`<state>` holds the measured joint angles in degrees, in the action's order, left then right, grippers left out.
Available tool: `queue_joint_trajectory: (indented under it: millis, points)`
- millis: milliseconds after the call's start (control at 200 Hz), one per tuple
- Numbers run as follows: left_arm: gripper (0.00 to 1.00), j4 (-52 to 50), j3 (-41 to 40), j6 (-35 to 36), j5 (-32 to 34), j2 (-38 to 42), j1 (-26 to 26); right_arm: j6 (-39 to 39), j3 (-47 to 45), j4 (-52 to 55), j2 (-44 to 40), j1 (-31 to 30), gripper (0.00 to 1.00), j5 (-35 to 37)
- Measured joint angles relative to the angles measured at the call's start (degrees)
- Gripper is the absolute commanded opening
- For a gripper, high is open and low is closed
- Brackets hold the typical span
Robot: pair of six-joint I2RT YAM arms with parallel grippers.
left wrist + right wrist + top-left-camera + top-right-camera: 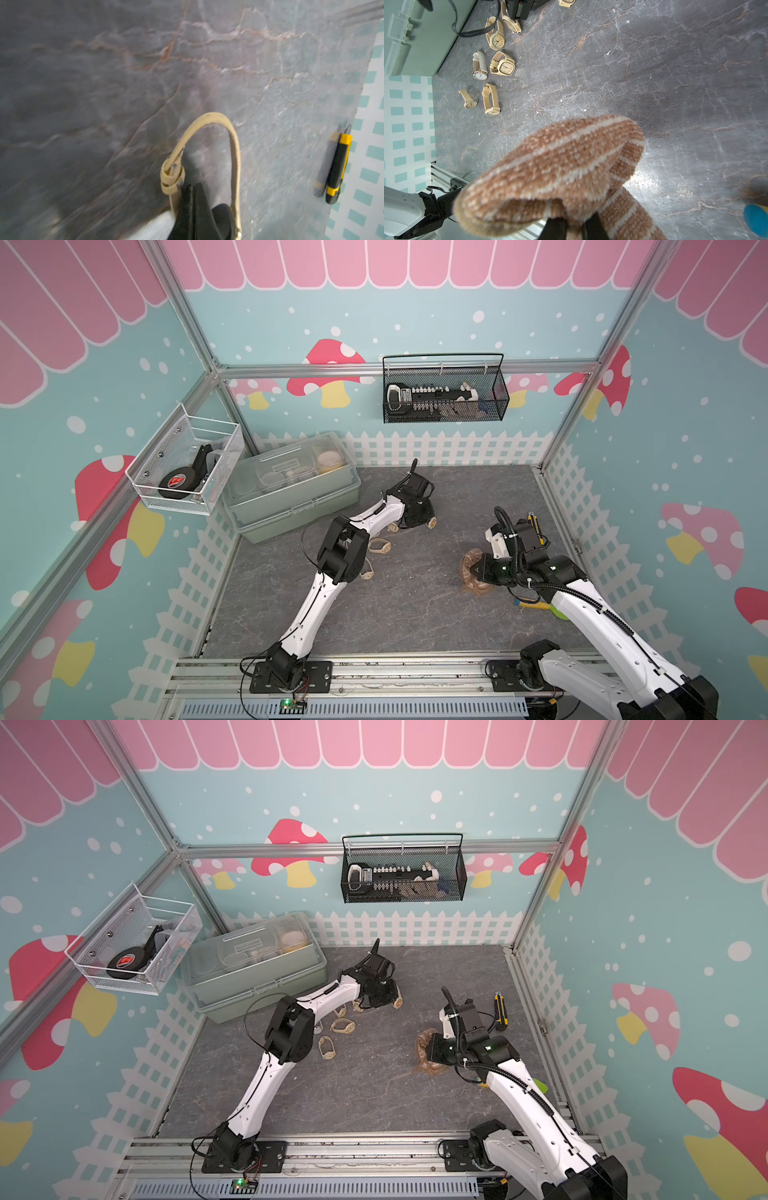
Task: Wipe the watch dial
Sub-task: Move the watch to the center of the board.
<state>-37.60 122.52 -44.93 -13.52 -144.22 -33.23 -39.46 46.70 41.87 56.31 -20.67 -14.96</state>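
Up near 12 o'clock on the counter (395, 614), L pincer (193, 187) is pressed tight on a tan watch (207, 118) strap; can't see its dial. At 5 o'clock from it, R pincer (574, 226) pinches a brown stripy cloth (560, 162). More watches (506, 66) lie at 7 o'clock, yellow knife (536, 526) at 3.

Lab booth: aluminium frame (257, 371), mushroom backdrop (332, 352)

Teal walls (415, 319) with red mushrooms (332, 352) and a pink scalloped band (374, 260) up top close in on three sides. Beneath the fingers (186, 207) of the left gripper (193, 186) lies a grey veined floor (104, 83), and beyond them a white picket-fence print (449, 450) lines the wall foot.
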Motion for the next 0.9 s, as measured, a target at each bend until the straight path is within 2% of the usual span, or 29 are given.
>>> queue_joint_trajectory:
  millis: [140, 350, 580, 740, 901]
  points:
    - [0.00, -3.32, -5.64, 3.17, 0.44, 4.79, 1.49, 0.20, 0.00, -1.68, 1.62, 0.00, 0.00, -0.15]
    - [0.00, -6.54, -6.05, 6.73, 2.36, 8.72, 2.84, 0.20, 0.00, -4.44, 3.28, 0.00, 0.00, -1.11]
    - [0.46, -10.36, -1.01, 7.30, 3.39, 9.11, 2.27, 0.24, 0.11, -6.14, 4.26, 0.00, 0.00, -1.49]
    - [0.82, -16.26, 7.98, 7.17, 4.87, 8.02, 1.11, 0.44, 0.22, -6.82, 4.90, 0.00, 0.00, -1.57]
    - [0.84, -22.25, 13.88, 5.31, 6.47, 5.70, -0.63, 0.68, 0.31, -7.58, 5.18, 0.00, 0.00, -1.55]
